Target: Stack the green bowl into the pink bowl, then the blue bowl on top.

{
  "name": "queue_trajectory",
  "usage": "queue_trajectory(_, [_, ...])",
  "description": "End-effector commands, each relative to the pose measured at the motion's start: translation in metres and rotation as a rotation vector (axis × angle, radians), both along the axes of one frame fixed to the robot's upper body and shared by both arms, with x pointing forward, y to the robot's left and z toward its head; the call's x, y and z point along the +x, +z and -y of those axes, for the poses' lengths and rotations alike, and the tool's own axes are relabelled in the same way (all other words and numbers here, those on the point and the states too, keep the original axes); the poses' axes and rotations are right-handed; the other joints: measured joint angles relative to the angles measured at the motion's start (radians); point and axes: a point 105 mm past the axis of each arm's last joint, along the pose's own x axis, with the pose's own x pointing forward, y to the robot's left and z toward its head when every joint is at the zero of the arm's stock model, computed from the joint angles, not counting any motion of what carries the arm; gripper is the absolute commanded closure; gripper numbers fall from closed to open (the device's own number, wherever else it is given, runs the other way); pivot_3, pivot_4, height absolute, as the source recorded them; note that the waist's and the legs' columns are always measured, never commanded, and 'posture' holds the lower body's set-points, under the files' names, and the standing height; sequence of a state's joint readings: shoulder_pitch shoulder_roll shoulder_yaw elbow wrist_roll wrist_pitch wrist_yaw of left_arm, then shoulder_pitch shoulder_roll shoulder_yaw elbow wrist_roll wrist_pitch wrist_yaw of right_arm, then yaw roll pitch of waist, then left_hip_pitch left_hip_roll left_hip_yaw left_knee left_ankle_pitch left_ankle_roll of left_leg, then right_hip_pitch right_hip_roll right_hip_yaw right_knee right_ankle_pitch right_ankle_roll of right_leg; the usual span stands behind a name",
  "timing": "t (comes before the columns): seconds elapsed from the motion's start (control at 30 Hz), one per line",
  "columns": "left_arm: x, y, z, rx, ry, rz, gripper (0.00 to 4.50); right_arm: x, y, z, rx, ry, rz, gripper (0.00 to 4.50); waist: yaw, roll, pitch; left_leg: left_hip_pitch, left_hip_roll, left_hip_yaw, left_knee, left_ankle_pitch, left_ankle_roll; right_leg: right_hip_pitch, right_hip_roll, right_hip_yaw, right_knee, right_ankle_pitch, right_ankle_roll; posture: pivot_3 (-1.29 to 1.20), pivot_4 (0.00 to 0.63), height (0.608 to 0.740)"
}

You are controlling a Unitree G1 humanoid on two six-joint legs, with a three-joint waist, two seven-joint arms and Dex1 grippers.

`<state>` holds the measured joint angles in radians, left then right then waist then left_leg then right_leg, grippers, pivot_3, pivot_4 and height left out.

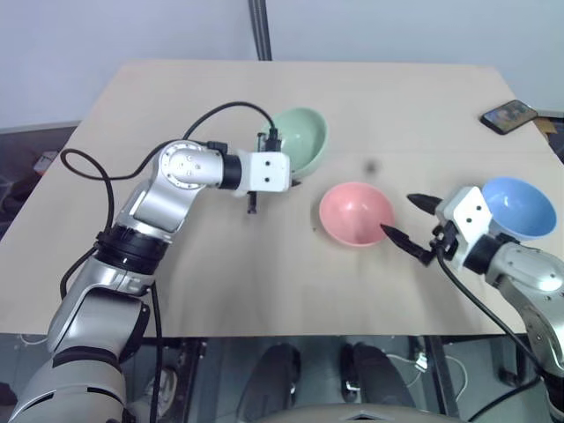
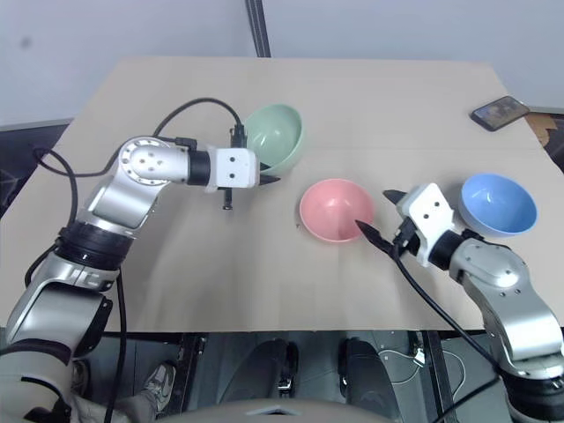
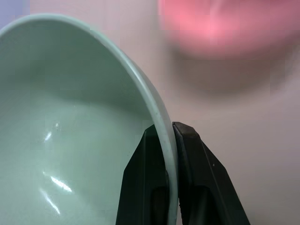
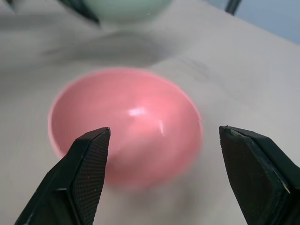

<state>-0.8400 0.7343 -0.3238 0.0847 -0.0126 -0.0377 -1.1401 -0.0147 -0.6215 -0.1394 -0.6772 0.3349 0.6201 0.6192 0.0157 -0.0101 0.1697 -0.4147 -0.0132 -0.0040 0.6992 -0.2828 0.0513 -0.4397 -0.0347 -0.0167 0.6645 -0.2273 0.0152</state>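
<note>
The left gripper [image 3: 169,140] is clamped shut on the rim of the green bowl [image 1: 302,138], one black finger inside the wall and the other outside, as its wrist view shows. The bowl is tilted, its opening turned toward the near left, and it sits at the far middle of the table [image 1: 220,282], right at the end of the left hand.

The pink bowl [image 1: 354,213] stands upright on the table, to the right of the green one and nearer, apart from it. The right gripper [image 1: 411,219] is just to the right of the pink bowl, pointing left at it with its two fingers spread wide and nothing between them. In the right wrist view the pink bowl lies straight ahead between the parted fingers [image 4: 84,173], not touched by either.

The blue bowl [image 1: 520,207] stands upright at the right side of the table, just behind the right hand. A dark phone [image 1: 508,115] lies at the far right corner, well apart from the bowls.
</note>
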Motion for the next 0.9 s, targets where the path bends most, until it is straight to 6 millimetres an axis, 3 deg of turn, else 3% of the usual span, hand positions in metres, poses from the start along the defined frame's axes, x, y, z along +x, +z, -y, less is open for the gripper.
queue_trajectory(0.03, [-0.023,0.025,0.020,-0.028,-0.154,-0.012,4.46,-0.022,0.012,0.005,-0.001,0.019,0.056,0.59,-0.001,0.000,0.000,0.000,0.000,0.000,0.001,0.000,0.001,0.001,0.001,0.000,0.000,0.000,0.000,0.00,0.150,0.740])
queue_trajectory(0.27, [-0.045,0.008,0.058,0.034,-0.461,-0.129,4.46,-0.051,0.012,0.015,0.044,-0.047,0.066,0.59,-0.001,0.000,0.000,0.006,0.000,0.000,0.005,-0.003,0.006,0.009,0.004,0.000,-0.001,0.002,0.004,0.00,0.150,0.740])
queue_trajectory(0.43, [-0.040,-0.009,0.067,0.100,-0.534,-0.093,2.60,-0.050,0.014,0.018,0.031,-0.092,0.103,0.59,-0.006,0.000,0.000,0.020,0.001,0.004,0.005,-0.002,0.007,0.020,0.006,0.004,-0.001,0.000,0.009,0.00,0.150,0.740])
queue_trajectory(0.53, [-0.036,-0.005,0.068,0.074,-0.510,-0.053,1.26,-0.042,0.012,0.026,0.013,-0.149,0.120,0.59,-0.004,0.000,0.000,0.021,0.001,0.004,0.005,-0.002,0.008,0.021,0.006,0.004,-0.001,0.001,0.009,0.00,0.150,0.740])
queue_trajectory(0.73, [-0.033,0.009,0.033,-0.094,-0.274,-0.208,1.26,-0.011,0.000,0.050,-0.079,-0.265,0.097,0.59,-0.017,0.001,0.000,0.020,0.002,0.005,0.004,-0.003,0.008,0.020,0.005,0.005,-0.002,0.003,0.006,0.00,0.150,0.740])
queue_trajectory(0.83, [-0.045,0.013,0.014,-0.320,-0.162,-0.453,1.26,0.011,-0.007,0.064,-0.140,-0.321,0.059,0.59,-0.025,0.001,0.000,0.020,0.002,0.004,0.004,-0.003,0.008,0.020,0.002,0.005,-0.002,0.003,0.006,0.00,0.150,0.740])
queue_trajectory(0.9, [-0.054,0.014,0.002,-0.442,-0.117,-0.517,1.26,0.029,-0.006,0.078,-0.187,-0.386,0.067,0.59,-0.024,0.001,0.001,0.020,0.003,0.003,0.004,-0.003,0.008,0.020,0.001,0.004,-0.002,0.003,0.006,0.00,0.150,0.740])
